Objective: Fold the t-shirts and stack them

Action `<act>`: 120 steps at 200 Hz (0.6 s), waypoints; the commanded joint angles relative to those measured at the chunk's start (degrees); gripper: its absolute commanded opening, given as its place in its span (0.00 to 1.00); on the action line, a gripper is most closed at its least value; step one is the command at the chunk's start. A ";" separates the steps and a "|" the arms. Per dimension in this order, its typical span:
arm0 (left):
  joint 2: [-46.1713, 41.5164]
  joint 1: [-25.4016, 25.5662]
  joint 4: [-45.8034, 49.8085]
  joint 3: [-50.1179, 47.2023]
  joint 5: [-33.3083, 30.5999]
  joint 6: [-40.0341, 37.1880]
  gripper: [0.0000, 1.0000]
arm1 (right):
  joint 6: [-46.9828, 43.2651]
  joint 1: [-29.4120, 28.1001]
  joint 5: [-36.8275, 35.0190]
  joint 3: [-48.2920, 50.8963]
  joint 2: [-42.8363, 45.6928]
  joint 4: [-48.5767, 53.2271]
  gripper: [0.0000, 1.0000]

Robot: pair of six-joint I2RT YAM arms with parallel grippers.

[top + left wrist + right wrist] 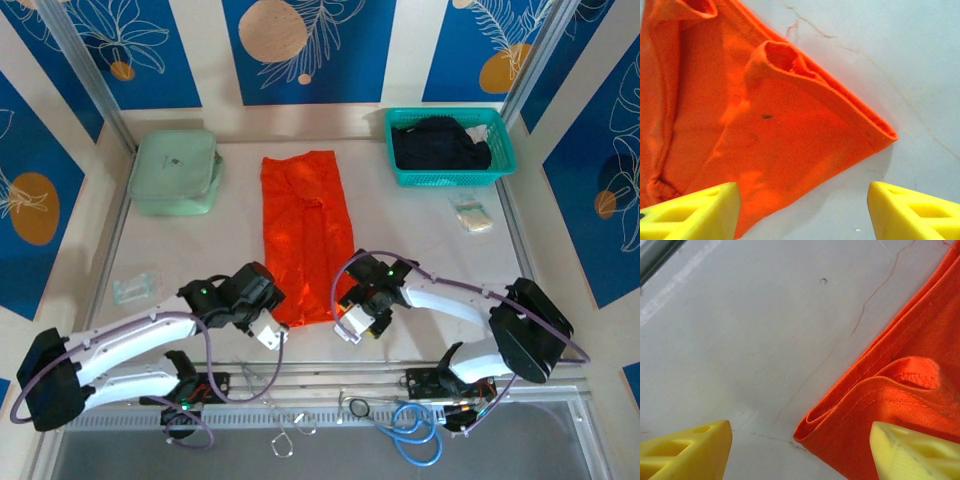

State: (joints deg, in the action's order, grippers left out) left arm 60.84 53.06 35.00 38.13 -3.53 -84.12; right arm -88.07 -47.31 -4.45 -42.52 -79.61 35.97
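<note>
Left claw (268, 335) and right claw (352, 328) gape empty at the six-o'clock corners of the orange shirt (305, 235); best pinch all layers together.

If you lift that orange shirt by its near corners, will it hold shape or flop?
Probably flop: the orange t-shirt lies in a wrinkled folded strip, so it would likely sag. Its layers at the corners look loose and may slip apart. Thin fabric suggests it's light.

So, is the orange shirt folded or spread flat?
Folded lengthwise: the orange shirt lies as a narrow strip, and both wrist views show doubled layers at its near corners.
</note>
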 commanded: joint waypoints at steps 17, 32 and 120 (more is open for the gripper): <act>5.19 -0.06 1.26 -2.14 3.57 -0.62 0.80 | -1.14 0.77 0.24 -2.97 -4.63 0.29 0.67; 7.23 -0.10 1.19 -2.28 4.26 -0.11 0.82 | -0.41 0.73 0.14 -4.15 -6.75 0.77 0.61; 14.55 -3.83 1.36 0.02 3.80 -0.12 0.83 | 0.89 1.11 0.73 -4.54 -9.10 0.09 0.54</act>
State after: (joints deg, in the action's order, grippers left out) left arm 74.26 50.72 34.98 36.03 -1.45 -84.07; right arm -87.66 -46.48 -5.17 -47.42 -89.43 35.79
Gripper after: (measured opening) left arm 0.827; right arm 0.539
